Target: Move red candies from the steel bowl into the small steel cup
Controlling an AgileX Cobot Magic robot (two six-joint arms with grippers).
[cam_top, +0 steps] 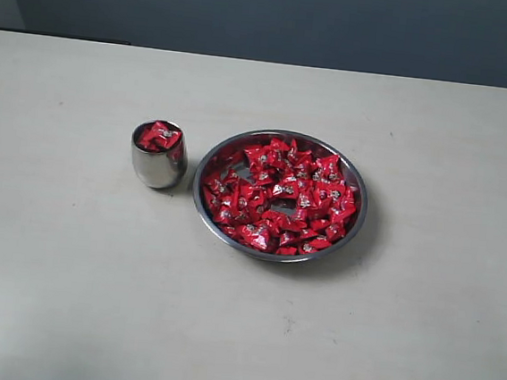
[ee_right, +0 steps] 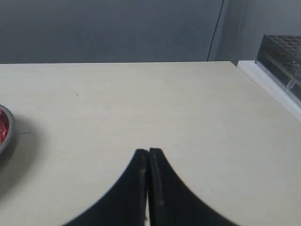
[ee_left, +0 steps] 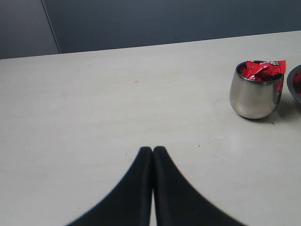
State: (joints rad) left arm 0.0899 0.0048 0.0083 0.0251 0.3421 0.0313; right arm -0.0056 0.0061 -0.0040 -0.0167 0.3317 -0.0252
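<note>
Many crinkly red candies [cam_top: 319, 184] fill shiny steel bowl [cam_top: 224, 155].

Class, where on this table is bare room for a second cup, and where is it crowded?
Free: the table left of the small steel cup, right of the steel bowl, and the wide strips nearer and farther than both in the exterior view. Crowded: the narrow gap between cup and bowl; the bowl is full of red candies.
</note>
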